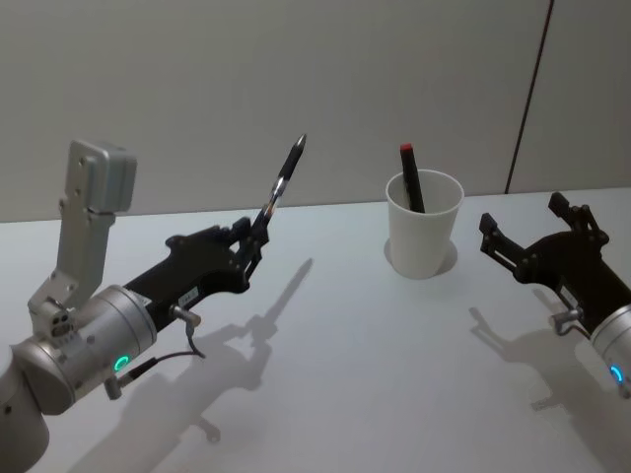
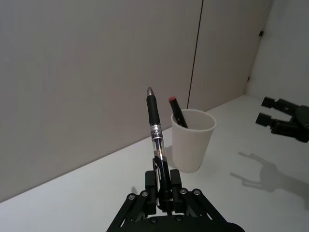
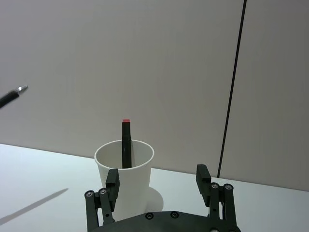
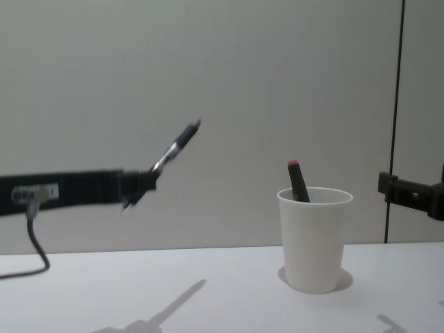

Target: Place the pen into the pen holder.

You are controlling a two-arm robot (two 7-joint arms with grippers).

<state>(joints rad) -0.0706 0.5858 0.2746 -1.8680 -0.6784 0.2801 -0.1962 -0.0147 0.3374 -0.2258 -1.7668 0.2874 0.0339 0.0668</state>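
Clamped in my left gripper [image 1: 253,242], the pen [image 2: 155,126] slanted tip-up, its label print unreadable, well left of the cup [image 1: 424,235] holding a red-tipped marker [image 1: 410,175]; my right gripper [image 1: 525,219] hung wide.

The pen holder [image 1: 424,225], right of centre, looks like smooth matt white paper with a rolled rim. The pen [image 1: 279,192] has a glossy black plastic grip, a clear barrel and a silvery metal tip. The left gripper [image 1: 251,241] and right gripper [image 1: 525,215] are matt black. The table [image 1: 345,374] is smooth, matt white.
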